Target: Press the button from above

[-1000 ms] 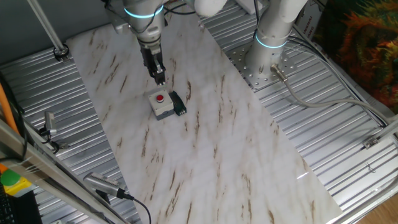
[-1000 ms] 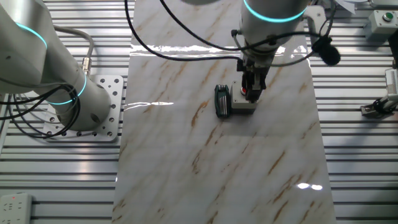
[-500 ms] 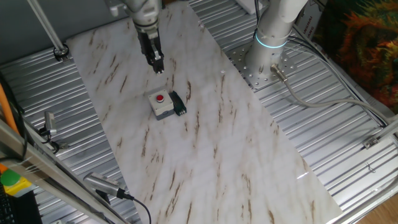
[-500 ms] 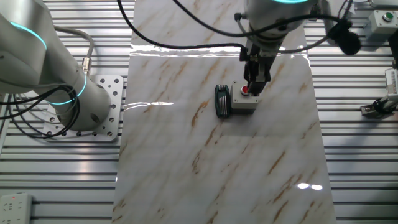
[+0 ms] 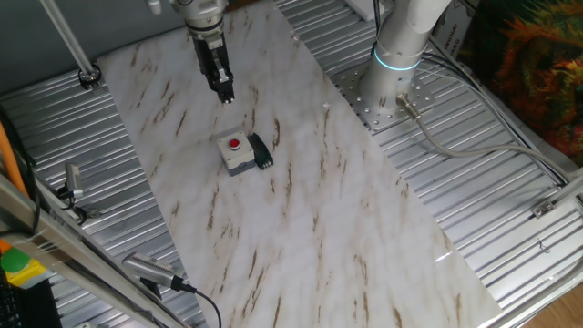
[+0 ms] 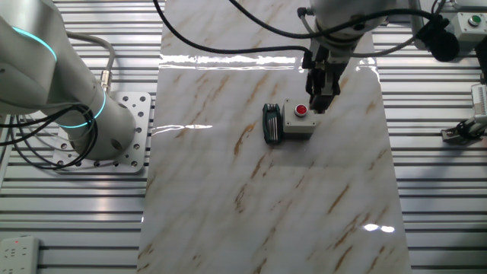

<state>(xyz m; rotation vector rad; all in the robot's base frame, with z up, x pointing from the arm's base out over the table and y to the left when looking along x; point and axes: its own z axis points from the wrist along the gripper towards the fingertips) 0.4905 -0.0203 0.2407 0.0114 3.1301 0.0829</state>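
Observation:
The button (image 5: 235, 143) is a small red round cap on a light-grey square box (image 5: 240, 158), with a dark green folding hex-key set at its side, and it stands on the marble-patterned board. In the other fixed view the red cap (image 6: 301, 110) is uncovered, with the hex-key set to its left. My gripper (image 5: 224, 93) hangs above the board, up and beyond the button and clear of it. Its fingers meet at a single tip and hold nothing. In the other fixed view the gripper (image 6: 320, 106) hangs just to the right of the cap.
The marble board (image 5: 301, 210) lies on a ribbed metal table. A second arm's base (image 5: 393, 64) stands on a bolted plate at the board's right edge; it also shows in the other fixed view (image 6: 91, 114). Cables and small clamps (image 5: 71, 182) lie along the edges.
My gripper has risen from just above the button and moved away from it, leaving the red cap uncovered. The button box has not moved.

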